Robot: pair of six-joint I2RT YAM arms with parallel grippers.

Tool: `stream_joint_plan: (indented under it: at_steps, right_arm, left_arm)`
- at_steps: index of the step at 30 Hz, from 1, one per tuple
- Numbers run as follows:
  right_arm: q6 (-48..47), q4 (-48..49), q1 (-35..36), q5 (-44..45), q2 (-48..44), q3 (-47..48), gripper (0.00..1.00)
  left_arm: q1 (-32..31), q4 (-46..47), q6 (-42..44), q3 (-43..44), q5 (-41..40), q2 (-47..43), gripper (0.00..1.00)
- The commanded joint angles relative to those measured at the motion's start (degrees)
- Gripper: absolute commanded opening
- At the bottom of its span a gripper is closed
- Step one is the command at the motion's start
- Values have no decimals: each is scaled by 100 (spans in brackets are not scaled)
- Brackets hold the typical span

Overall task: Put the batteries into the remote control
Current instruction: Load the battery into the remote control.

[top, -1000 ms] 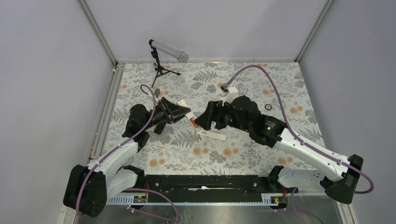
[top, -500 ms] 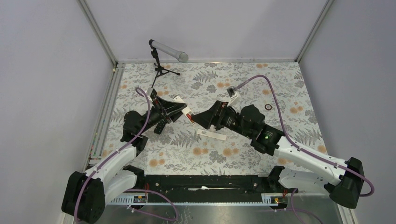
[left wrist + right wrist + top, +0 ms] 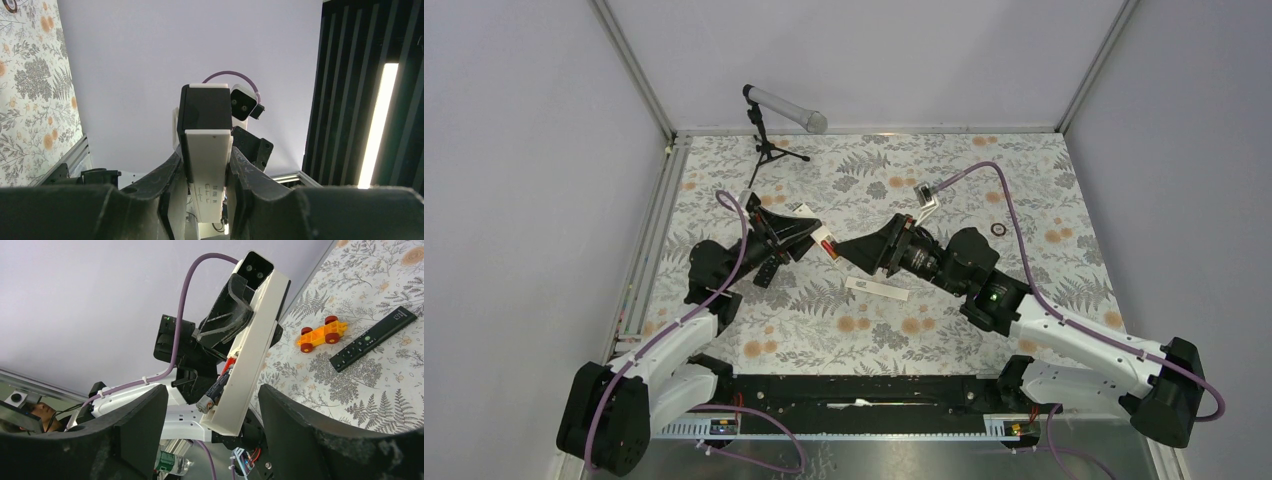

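Fern-print table [image 3: 944, 330]: L jaws pinch white remote [image 3: 207, 165], print unreadable; R jaws spread near batteries [image 3: 216, 389].

Soft, even light from above, only faint shadows on the tabletop [image 3: 944, 175], one long lamp [image 3: 378, 125] glaring white in the left wrist view, close-up fingers [image 3: 310, 435] dark and blurry.

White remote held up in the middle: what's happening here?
The left gripper has its fingers clamped on the white remote, holding it off the table with its open back facing the right arm. There the batteries sit, one red, one dark with a metal end sticking out. The right gripper hangs open just in front of them, holding nothing. A black remote and an orange toy car lie on the table.
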Motion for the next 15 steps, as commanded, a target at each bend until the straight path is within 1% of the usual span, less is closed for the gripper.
stream_joint_plan:
  at_steps: [1,5,11,15]
  right_arm:
    - [-83,635,6,-122,-69,-72,71]
    - [-169,788,8,-242,-15,-113,66]
    - [-167,769,10,-253,92,-50,53]
    - [-167,705,6,-256,170,21,48]
  left_arm:
    - [25,515,-220,-13,-171,-35,0]
    - [26,513,-272,-31,-183,-35,0]
    - [26,512,-295,-49,-186,-63,0]
    - [26,477,-273,-32,-163,-86,0]
